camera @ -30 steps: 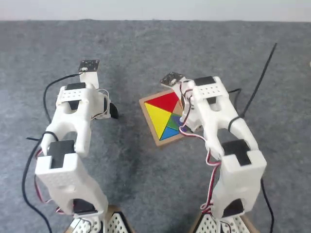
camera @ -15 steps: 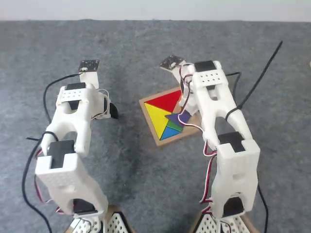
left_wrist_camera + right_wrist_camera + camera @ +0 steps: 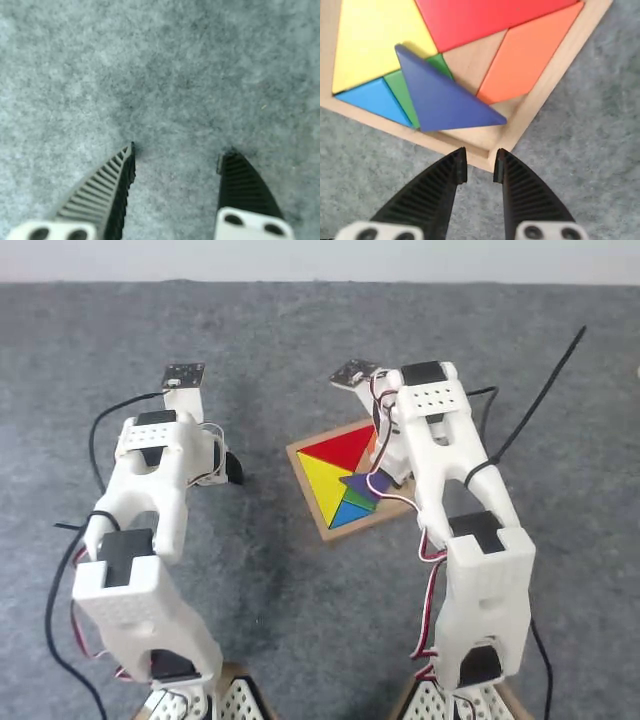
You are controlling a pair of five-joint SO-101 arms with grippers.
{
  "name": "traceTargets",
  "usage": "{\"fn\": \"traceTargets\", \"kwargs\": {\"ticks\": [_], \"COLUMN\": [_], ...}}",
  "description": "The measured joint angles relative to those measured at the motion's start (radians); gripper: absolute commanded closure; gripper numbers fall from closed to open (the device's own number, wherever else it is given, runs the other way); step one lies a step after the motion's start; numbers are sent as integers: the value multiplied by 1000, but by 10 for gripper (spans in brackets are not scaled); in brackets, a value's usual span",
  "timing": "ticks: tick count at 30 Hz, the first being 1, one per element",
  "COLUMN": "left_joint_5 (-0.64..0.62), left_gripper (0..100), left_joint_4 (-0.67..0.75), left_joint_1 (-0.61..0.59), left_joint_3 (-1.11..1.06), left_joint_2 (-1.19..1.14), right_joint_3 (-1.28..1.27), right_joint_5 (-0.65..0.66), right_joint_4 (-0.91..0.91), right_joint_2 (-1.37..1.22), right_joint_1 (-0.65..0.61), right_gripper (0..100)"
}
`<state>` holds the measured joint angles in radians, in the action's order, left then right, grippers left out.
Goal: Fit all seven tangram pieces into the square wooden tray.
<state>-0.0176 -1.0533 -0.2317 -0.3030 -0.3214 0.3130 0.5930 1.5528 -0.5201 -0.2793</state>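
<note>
Purple triangle (image 3: 440,98) lies askew in the tray (image 3: 547,75) just ahead of the right gripper (image 3: 480,165) — jaws barely apart, empty.

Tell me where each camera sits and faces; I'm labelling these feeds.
High view: fixed above the arm bases, looking down on the table; left arm and right arm show.
Left wrist view: on that wrist, facing bare table; open left gripper shows.
Right wrist view: on that wrist, facing the tray corner; right gripper narrowly open.
Shared: high and right wrist views both show the purple triangle atop other pieces.
</note>
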Motion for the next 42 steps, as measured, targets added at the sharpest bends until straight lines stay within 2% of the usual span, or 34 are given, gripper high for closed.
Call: {"fn": "traceTargets", "kwargs": {"ticks": [7,17,28,36,42], "left_joint_5": [0,0,0,0,0], "left_gripper": [743,743,743,743,743], "left_joint_4": [0,0,0,0,0], "left_joint_1": [0,0,0,0,0], "left_joint_3": [0,0,0,0,0], "left_joint_2": [0,0,0,0,0], "right_joint_3": [9,150,164,299,310], "right_joint_5": [-2,0,-25,-91,-160], "right_joint_4": [-17,-43,-87,-87,-87], "right_joint_2": [-98,-115,-155,-157,-157], "right_joint_1": [26,25,-18,-95,-180], "right_gripper": [887,887,887,887,887]}}
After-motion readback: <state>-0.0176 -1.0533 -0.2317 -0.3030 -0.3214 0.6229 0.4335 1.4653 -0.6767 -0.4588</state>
